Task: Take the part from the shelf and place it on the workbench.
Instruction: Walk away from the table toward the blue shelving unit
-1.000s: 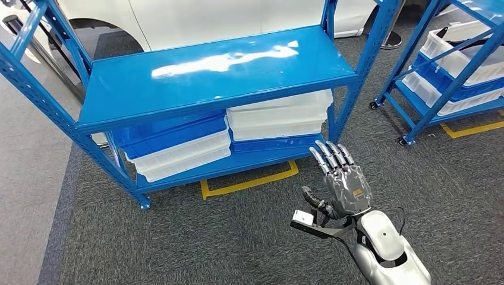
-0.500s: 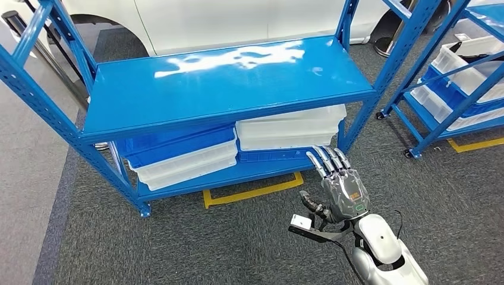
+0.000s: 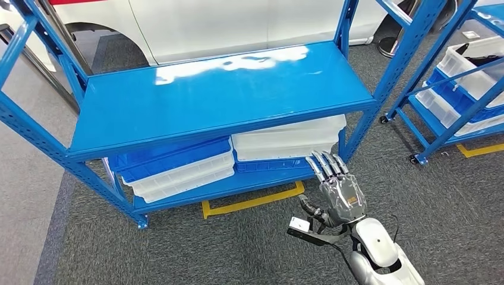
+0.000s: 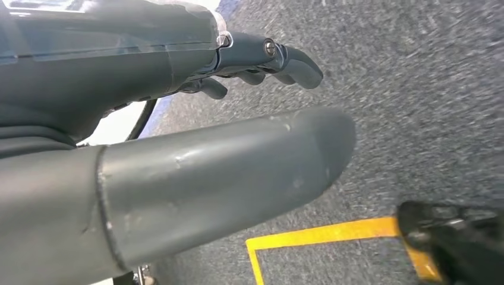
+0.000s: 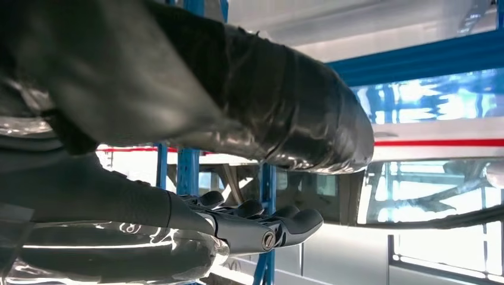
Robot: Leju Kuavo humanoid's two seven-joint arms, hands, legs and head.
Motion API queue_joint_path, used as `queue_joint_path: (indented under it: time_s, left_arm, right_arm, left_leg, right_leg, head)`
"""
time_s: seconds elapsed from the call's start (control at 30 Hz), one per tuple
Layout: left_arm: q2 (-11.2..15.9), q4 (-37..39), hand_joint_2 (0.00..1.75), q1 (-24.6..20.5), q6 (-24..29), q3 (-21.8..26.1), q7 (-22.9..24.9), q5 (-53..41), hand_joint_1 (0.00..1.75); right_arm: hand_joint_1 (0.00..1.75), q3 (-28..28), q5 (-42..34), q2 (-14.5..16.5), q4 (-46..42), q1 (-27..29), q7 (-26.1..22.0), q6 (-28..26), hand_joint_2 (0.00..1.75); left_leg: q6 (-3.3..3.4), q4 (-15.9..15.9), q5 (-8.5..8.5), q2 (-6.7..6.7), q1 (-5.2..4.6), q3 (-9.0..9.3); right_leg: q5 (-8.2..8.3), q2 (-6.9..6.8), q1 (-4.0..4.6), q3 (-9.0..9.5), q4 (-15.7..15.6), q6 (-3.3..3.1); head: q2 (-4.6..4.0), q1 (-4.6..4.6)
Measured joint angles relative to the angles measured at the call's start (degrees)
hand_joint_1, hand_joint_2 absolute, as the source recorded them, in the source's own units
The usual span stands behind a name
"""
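Note:
A blue metal shelf [image 3: 220, 95] stands in front of me, its wide middle board bare and glossy. My right hand [image 3: 337, 193] is raised over the carpet near the shelf's front right post, fingers straight and apart, holding nothing. In the right wrist view the right hand [image 5: 178, 148] points at the blue frame, with its fingers [image 5: 267, 228] extended. My left hand [image 4: 178, 119] hangs over the grey carpet, thumb and fingers [image 4: 285, 56] stretched out around nothing. No loose part lies on the bare board.
Stacked white bins [image 3: 291, 139] and blue-and-white bins [image 3: 178, 166] fill the lowest level. Yellow floor tape [image 3: 252, 200] marks the shelf's spot. A second wheeled blue rack [image 3: 428, 89] at the right carries white bins, one holding a dark item [image 3: 478, 59]. A white car [image 3: 238, 24] stands behind.
The whole picture has shifted, so the camera has moved; the shelf now looks a little nearer and more centred. My right hand keeps the same open, raised pose.

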Motion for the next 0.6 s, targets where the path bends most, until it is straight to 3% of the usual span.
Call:
queue_joint_path:
  time_s: [0.07, 0.1, 0.17, 0.2, 0.23, 0.3, 0.47, 0.6]
  left_arm:
    - [0.0, 0.0, 0.0, 0.0, 0.0, 0.0, 0.0, 0.0, 0.0]
    - [0.0, 0.0, 0.0, 0.0, -0.1, 0.1, 0.0, 0.0, 0.0]
    - [-0.1, 0.0, 0.0, -0.1, -0.6, 0.3, 0.0, 0.2, 0.0]
    - [-0.1, 0.0, 0.44, -0.1, -0.8, 0.4, -0.1, 0.3, 0.0]
    - [-0.3, 0.0, 0.87, -0.2, -1.0, 0.5, -0.1, 0.4, 0.0]
    - [-0.7, 0.0, 1.75, -0.4, -0.8, 0.6, -0.3, 0.6, 0.0]
    - [-3.0, 0.0, 1.75, -1.3, 1.0, 1.0, 1.1, 0.6, 0.0]
    - [-3.9, 0.0, 1.75, -1.5, 0.7, 1.0, 1.8, 0.1, 0.0]
  right_arm:
    - [0.0, -0.2, -0.9, 0.5, 1.4, 0.4, -0.1, -0.2, 0.0]
    - [0.0, -0.4, -1.7, 0.9, 2.3, 0.7, -0.2, -0.2, 0.44]
    - [0.0, -1.4, -3.6, 1.8, 4.7, 1.4, -1.1, -0.4, 1.31]
    - [0.0, -2.1, -4.6, 2.4, 6.5, 1.8, -1.7, -0.6, 1.75]
    - [0.0, -2.9, -5.7, 3.1, 8.8, 2.1, -2.4, -0.8, 1.75]
    - [0.0, -4.9, -7.4, 4.7, 14.6, 2.4, -3.9, -1.5, 1.75]
    - [0.0, -11.3, -12.3, 8.3, 34.7, 1.4, -1.8, -0.7, 1.75]
    - [0.0, -17.8, -16.3, 9.1, 49.8, 2.2, -0.3, -0.3, 1.75]
  left_leg:
    - [0.16, -6.1, 3.4, 0.08, -0.21, 1.78]
    - [0.48, -7.5, 4.05, 0.11, -0.38, 2.16]
    - [1.05, -7.9, 3.93, 0.13, -0.49, 2.38]
    - [1.17, -7.9, 4.31, 0.08, -0.45, 2.47]
    - [1.2, -8.0, 4.24, 0.01, -0.44, 2.57]
    - [1.48, -8.0, 4.03, -0.13, -0.59, 2.62]
    - [2.17, -8.0, 3.57, -0.22, -0.72, 2.7]
    - [2.42, -8.0, 3.42, -0.52, -0.8, 2.73]
  right_leg:
    - [-1.03, -0.01, -0.13, 1.04, 0.3, 0.63]
    - [-1.44, -0.05, -0.08, 1.23, 0.4, 1.0]
    - [-2.14, -0.1, 0.19, 1.4, 0.6, 0.74]
    - [-2.34, -0.12, 0.26, 1.59, 0.6, 0.39]
    - [-2.45, -0.17, 0.3, 1.77, 0.5, -0.04]
    - [-2.43, -0.26, 0.24, 2.05, 0.1, -0.04]
    - [-2.61, -0.41, 0.13, 2.43, -0.7, 0.44]
    - [-2.63, -0.71, 0.04, 2.76, -0.9, 1.3]
  head:
    - [0.0, -0.01]
    - [0.0, 0.0]
    - [0.0, 0.0]
    - [0.0, 0.03]
    - [0.0, 0.03]
    - [0.0, 0.03]
    - [0.0, 0.04]
    - [0.0, 0.03]
